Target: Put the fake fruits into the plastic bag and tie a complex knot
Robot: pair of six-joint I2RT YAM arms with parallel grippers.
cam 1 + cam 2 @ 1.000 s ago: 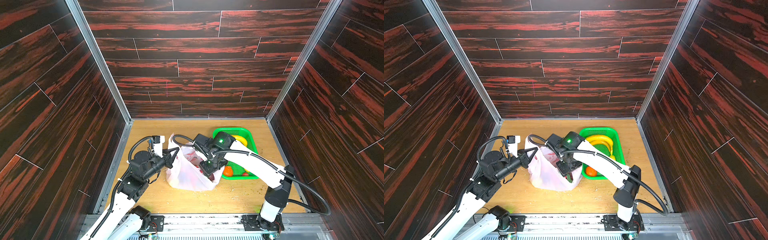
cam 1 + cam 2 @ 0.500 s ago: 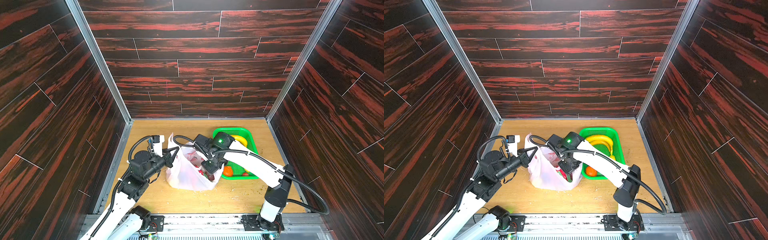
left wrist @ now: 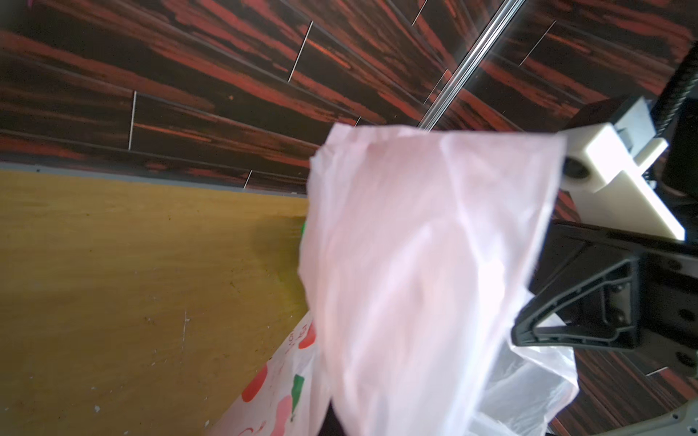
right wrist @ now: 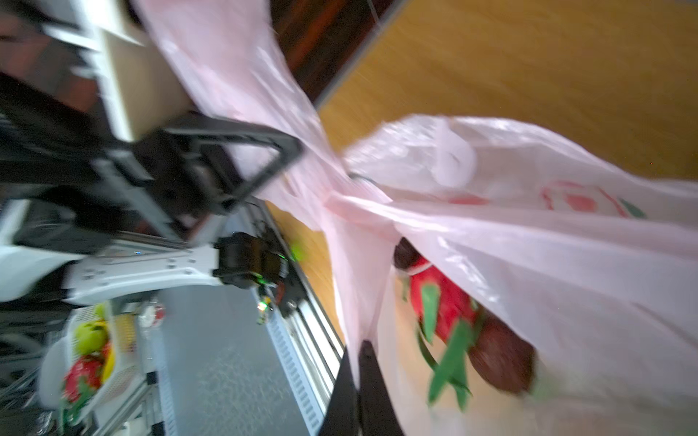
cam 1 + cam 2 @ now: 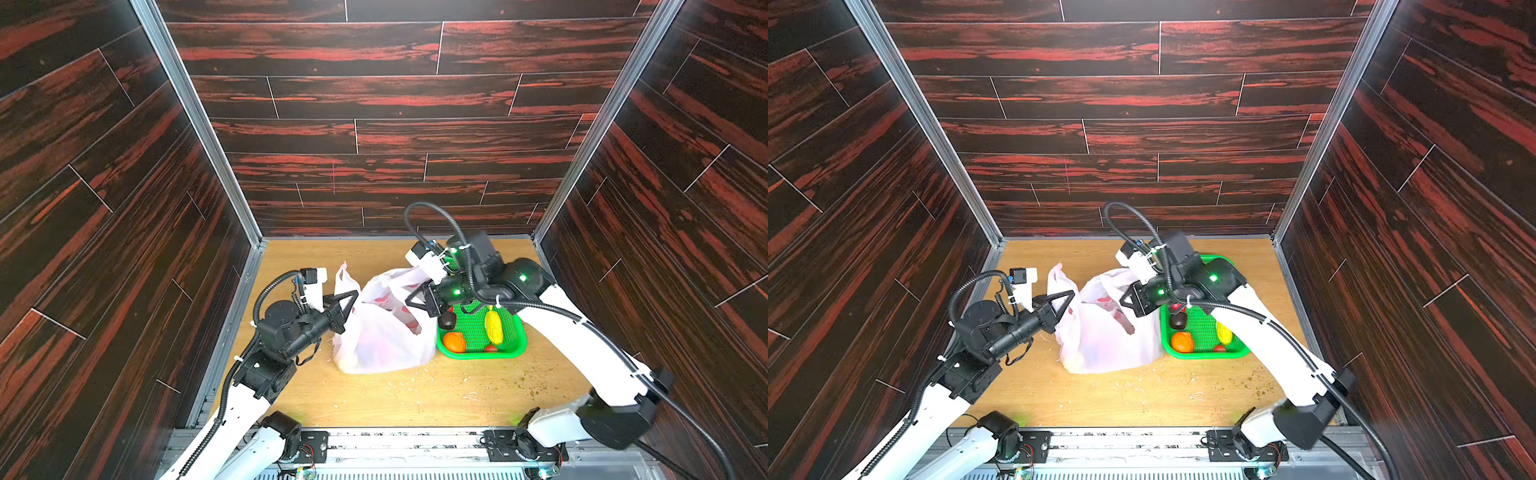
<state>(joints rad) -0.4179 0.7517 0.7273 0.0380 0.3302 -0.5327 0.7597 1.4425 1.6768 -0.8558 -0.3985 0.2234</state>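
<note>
The plastic bag stands on the wooden floor with its mouth pulled wide. My left gripper is shut on the bag's left handle strip, which hides its jaws in the left wrist view. My right gripper is shut on the bag's right rim film. A pink-green dragon fruit and a dark purple ball lie inside the bag. An orange, a long bumpy yellow fruit and a dark ball lie in the basket. No knot is in view.
The green mesh basket stands against the bag's right side, under my right forearm. Dark wood walls close the back and both sides. Crumbs dot the floor in front of the bag.
My right gripper came up out of the bag's inside, shut on the bag's right rim and drew it upward. The left gripper kept its hold.
</note>
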